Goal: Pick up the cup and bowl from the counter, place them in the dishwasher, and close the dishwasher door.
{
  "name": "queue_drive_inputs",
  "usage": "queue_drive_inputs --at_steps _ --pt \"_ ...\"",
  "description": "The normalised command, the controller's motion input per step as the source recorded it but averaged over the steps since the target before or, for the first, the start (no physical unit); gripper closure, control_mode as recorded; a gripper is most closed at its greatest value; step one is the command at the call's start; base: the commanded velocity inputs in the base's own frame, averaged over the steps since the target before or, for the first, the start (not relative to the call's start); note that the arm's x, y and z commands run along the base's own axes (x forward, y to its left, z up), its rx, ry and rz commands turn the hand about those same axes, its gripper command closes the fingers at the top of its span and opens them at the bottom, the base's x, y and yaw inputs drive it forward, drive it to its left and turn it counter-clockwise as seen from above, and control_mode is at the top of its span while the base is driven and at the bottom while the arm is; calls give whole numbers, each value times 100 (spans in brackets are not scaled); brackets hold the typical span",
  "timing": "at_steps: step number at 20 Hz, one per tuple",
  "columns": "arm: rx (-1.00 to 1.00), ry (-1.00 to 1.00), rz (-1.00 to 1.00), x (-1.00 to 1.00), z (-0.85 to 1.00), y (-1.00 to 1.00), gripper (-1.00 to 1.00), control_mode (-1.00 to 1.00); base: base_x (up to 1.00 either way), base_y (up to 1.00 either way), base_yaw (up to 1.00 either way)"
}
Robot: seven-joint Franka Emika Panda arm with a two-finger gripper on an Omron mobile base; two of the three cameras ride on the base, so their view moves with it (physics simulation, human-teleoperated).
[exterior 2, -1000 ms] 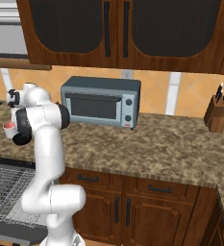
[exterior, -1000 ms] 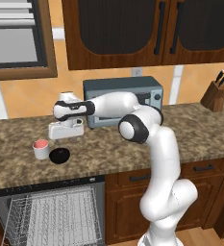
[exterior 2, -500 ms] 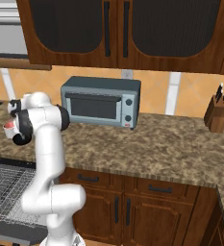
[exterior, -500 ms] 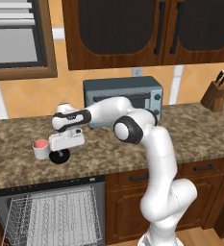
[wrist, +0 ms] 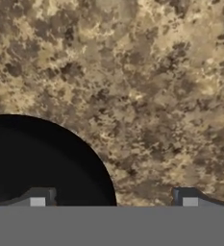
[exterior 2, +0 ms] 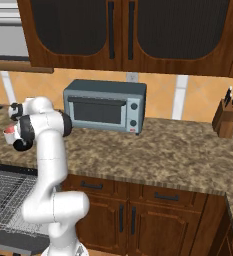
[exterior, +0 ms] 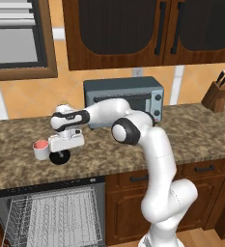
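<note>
The counter (exterior: 191, 130) runs across the scene as a long brown speckled slab, with a grey toaster oven (exterior: 123, 96) against the back wall and a knife block (exterior: 217, 96) at its far right end. Below its front edge at the left, the dishwasher (exterior: 51, 214) stands open, its white wire rack (exterior: 61, 217) showing; its door cannot be made out clearly at the bottom of the base views. The white arm reaches left over the worktop, and the gripper (exterior: 62, 150) hangs low directly over the bowl (exterior: 60, 157), fingers pointing down. In the hand view the bowl (wrist: 41, 163) is a black disc at the lower left; one finger tip (wrist: 36, 199) stands over its inside, the other over bare granite beyond the rim, so the jaws are spread wide and straddle the rim. Whether the tips touch the bowl is hard to tell. The cup (exterior: 40, 149), grey with a pink inside, stands upright just beside the bowl on its left.
</note>
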Motion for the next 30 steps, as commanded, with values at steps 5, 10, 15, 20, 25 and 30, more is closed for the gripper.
queue_drive_inputs --at_steps 5,10,15,20,25,30 --pt "0 3 0 0 -2 0 100 -100 0 0 0" --pt "0 1 0 -16 1 0 100 -100 0 0 0" --pt "13 -19 5 -97 4 -42 100 -100 0 0 0" --pt "19 -30 7 -100 6 -49 100 -100 0 0 0" --pt "10 -30 5 -100 42 -8 100 -100 0 0 0" --pt "1 -22 -8 -98 76 22 100 -100 0 0 0"
